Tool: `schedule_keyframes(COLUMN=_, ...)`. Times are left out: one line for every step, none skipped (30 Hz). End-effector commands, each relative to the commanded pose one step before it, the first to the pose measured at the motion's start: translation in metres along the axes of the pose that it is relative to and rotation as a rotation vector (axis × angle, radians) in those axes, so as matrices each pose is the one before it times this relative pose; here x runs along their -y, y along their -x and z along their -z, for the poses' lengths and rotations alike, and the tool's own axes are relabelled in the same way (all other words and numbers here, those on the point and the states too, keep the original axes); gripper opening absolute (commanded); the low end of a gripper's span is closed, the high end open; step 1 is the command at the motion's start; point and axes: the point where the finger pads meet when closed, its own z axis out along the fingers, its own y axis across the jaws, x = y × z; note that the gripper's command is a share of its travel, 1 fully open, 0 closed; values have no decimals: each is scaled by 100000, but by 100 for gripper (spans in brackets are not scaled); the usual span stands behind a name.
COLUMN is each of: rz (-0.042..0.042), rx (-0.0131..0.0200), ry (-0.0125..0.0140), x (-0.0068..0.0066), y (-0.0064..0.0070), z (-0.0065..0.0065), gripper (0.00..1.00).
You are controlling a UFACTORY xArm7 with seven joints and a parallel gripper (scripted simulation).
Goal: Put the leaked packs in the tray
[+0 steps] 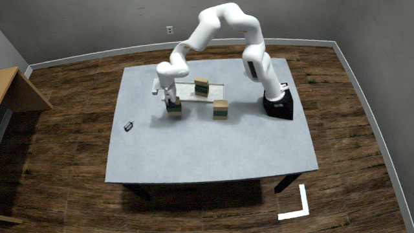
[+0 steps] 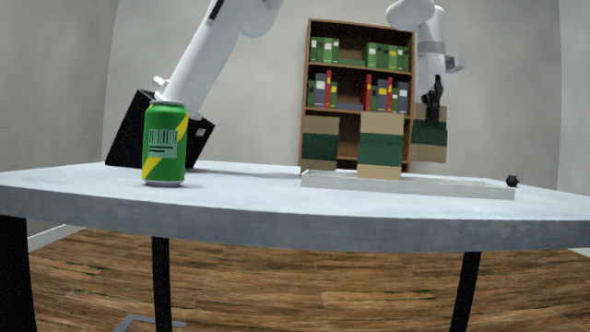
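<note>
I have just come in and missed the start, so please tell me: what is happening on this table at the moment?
The white arm's pincer is shut on the top of one coffee pack, which hangs lifted above the table. A second pack already stands inside the tray. The third pack stands on the table beside the tray. A green can and a small dark object stand apart, untouched.

Glossy white rounded arm with dark side panel, black base, black fingers
</note>
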Motion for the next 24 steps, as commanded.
schedule_keyframes(rz=38, rx=-419, ry=-51, x=36, y=-147, z=210, gripper=23)
schedule_keyframes(rz=0, rx=0, ry=0, x=0, y=0, z=0, gripper=23)
schedule_keyframes(rz=0, rx=0, ry=0, x=0, y=0, z=0, gripper=23)
schedule_keyframes(rz=0, rx=0, ry=0, x=0, y=0, z=0, gripper=23)
schedule_keyframes(rz=0, rx=0, ry=0, x=0, y=0, z=0, gripper=23)
schedule_keyframes(rz=0, rx=0, ry=0, x=0, y=0, z=0, gripper=23)
schedule_keyframes(rz=0, rx=0, ry=0, x=0, y=0, z=0, gripper=23)
schedule_keyframes(rz=0, rx=0, ry=0, x=0, y=0, z=0, gripper=23)
schedule_keyframes(rz=0, rx=0, ry=0, x=0, y=0, z=0, gripper=23)
schedule_keyframes(rz=0, rx=0, ry=0, x=-1, y=0, z=0, gripper=23)
schedule_keyframes(rz=0, rx=0, ry=0, x=-10, y=1, z=0, gripper=23)
schedule_keyframes(rz=0, rx=0, ry=0, x=-25, y=2, z=0, gripper=23)
schedule_keyframes(rz=0, rx=1, ry=0, x=-47, y=4, z=0, gripper=23)
schedule_keyframes(rz=0, rx=1, ry=0, x=-74, y=7, z=0, gripper=23)
schedule_keyframes(rz=0, rx=0, ry=0, x=-105, y=10, z=0, gripper=23)
schedule_keyframes(rz=0, rx=-1, ry=0, x=-139, y=13, z=0, gripper=23)
schedule_keyframes(rz=0, rx=0, ry=0, x=-178, y=17, z=0, gripper=23)
schedule_keyframes(rz=0, rx=0, ry=0, x=0, y=0, z=0, gripper=23)
schedule_keyframes(rz=0, rx=0, ry=0, x=0, y=0, z=0, gripper=23)
schedule_keyframes(rz=0, rx=1, ry=0, x=-218, y=20, z=0, gripper=23)
schedule_keyframes(rz=-1, rx=-2, ry=-1, x=-260, y=25, z=0, gripper=23)
schedule_keyframes(rz=-2, rx=-3, ry=-1, x=-303, y=29, z=1, gripper=23)
schedule_keyframes(rz=-1, rx=-1, ry=0, x=-347, y=33, z=0, gripper=23)
schedule_keyframes(rz=0, rx=0, ry=0, x=-391, y=37, z=0, gripper=23)
